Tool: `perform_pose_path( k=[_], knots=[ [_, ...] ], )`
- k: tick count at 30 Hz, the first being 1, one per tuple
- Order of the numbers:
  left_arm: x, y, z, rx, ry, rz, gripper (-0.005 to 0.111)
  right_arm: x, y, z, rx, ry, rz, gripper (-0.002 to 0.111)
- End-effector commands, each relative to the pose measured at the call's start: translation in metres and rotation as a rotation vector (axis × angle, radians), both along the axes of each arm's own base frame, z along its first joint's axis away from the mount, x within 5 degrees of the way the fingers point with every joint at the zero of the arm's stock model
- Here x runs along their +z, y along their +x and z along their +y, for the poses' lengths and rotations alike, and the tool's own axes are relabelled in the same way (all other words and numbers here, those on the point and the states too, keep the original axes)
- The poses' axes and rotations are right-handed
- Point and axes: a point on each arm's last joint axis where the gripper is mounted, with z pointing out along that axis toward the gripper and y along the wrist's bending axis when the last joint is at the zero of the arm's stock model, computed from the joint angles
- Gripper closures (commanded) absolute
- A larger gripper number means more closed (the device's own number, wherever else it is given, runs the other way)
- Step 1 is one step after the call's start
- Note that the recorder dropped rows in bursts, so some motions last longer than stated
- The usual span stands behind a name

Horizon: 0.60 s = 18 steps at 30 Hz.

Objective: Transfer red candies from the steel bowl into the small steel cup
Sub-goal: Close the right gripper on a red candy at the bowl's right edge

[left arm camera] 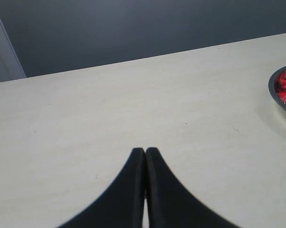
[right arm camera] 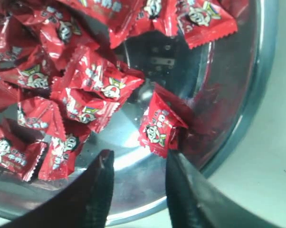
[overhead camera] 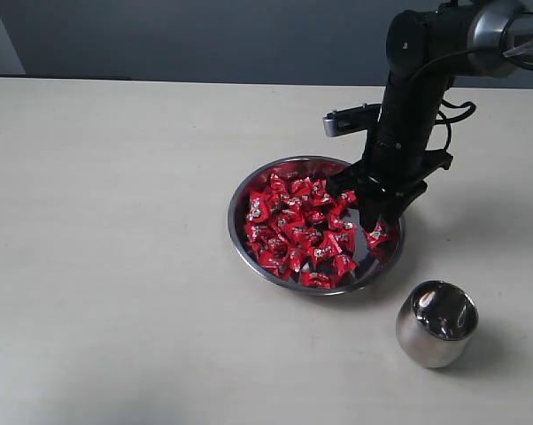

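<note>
The steel bowl [overhead camera: 245, 189] sits mid-table, heaped with red candies [overhead camera: 295, 232]. My right gripper [overhead camera: 373, 217] hangs low over the bowl's right side, open, with nothing between its fingers. In the right wrist view the right gripper [right arm camera: 140, 161] has its fingertips [right arm camera: 105, 164] over bare bowl bottom [right arm camera: 147, 185], and a single red candy [right arm camera: 159, 128] lies just beyond one tip. The small steel cup [overhead camera: 436, 324] stands on the table in front of and to the right of the bowl. My left gripper [left arm camera: 145, 154] is shut and empty above bare tabletop; the bowl's rim [left arm camera: 274, 97] shows at the view's edge.
The pale tabletop [overhead camera: 116, 248] stretches left of the bowl. A dark wall [overhead camera: 204, 35] runs behind the table's far edge. The right arm's black body [overhead camera: 408, 115] rises over the bowl's far right rim.
</note>
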Motion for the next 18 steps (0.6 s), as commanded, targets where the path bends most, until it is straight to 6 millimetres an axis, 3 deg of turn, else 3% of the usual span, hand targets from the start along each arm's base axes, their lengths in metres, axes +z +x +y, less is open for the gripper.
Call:
perform_pose_path(
  k=[1,18],
  knots=[
    [0.0005,-0.0001,-0.0005,-0.008,-0.004,-0.010,0.106,0.0020,0.0017,0.0002,0.002,-0.004,-0.019,0.072],
    [0.0005,-0.0001,-0.0005,-0.008,-0.004,-0.010,0.106,0.0018,0.0038,0.0008,0.018,0.006,-0.043,0.072]
  ],
)
